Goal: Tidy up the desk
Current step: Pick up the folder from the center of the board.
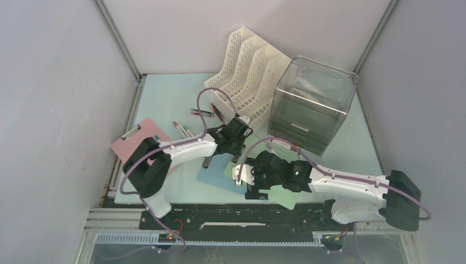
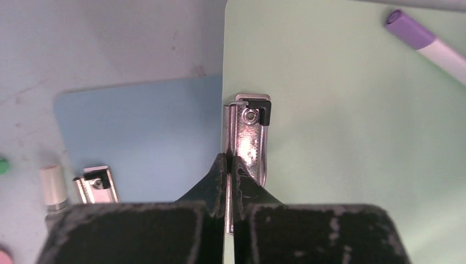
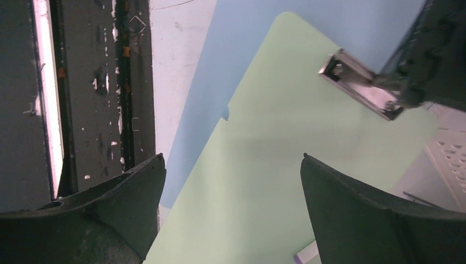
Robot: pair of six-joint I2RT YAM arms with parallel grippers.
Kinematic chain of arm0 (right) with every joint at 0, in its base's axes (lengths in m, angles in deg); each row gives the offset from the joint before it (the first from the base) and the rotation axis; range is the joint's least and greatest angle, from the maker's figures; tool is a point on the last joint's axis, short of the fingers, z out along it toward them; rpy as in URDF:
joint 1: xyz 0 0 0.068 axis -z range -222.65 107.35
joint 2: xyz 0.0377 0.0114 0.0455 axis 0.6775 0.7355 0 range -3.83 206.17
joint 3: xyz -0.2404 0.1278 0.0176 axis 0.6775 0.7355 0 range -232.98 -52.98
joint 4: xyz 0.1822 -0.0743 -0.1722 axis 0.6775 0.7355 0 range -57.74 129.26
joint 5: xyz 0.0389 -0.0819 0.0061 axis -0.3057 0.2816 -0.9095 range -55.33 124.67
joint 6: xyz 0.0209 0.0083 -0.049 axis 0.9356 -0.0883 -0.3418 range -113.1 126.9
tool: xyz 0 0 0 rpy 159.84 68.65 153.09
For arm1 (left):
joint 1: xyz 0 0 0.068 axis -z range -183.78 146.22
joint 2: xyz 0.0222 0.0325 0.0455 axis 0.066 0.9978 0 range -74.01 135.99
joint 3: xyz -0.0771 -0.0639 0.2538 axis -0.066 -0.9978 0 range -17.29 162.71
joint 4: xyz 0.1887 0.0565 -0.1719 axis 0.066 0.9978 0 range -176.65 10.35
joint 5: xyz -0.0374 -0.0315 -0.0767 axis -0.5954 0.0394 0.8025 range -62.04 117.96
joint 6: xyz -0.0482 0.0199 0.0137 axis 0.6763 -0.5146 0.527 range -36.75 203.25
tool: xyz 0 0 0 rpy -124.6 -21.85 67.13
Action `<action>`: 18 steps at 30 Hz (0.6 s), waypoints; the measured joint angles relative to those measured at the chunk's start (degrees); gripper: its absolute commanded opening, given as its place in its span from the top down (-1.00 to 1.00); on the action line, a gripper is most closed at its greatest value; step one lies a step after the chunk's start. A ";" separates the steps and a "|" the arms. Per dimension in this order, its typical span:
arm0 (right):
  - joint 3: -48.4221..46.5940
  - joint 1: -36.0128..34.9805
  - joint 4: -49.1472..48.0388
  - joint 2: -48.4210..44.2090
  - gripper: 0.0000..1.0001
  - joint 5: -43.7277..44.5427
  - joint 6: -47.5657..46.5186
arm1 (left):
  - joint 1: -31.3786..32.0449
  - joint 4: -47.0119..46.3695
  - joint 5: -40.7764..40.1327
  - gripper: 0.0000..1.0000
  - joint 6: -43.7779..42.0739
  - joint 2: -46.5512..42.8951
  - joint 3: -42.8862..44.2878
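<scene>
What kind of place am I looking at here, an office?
Probably a robot test booth staged as an office desk: a white file sorter, a pink clipboard, pens, plain walls all round.

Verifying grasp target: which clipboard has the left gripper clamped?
None: the left gripper is shut and empty above the metal clip of the pale green clipboard. The blue clipboard lies partly beneath it; the pink clipboard sits apart.

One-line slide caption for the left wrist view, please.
Left gripper shut and empty above the metal clip of the pale green clipboard, which overlaps the blue clipboard on the desk.
</scene>
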 measured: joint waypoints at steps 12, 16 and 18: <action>-0.44 0.37 1.09 -1.07 -0.99 0.42 -1.77 | 0.00 1.07 -0.04 1.00 0.96 -6.21 0.31; -0.44 -0.85 -0.70 -0.66 -0.99 2.95 -1.38 | 0.00 1.38 0.70 0.64 1.05 -6.21 0.31; -0.44 -1.14 -0.96 -0.59 -0.99 3.54 -1.36 | 0.00 1.11 2.08 0.52 1.18 -6.19 0.31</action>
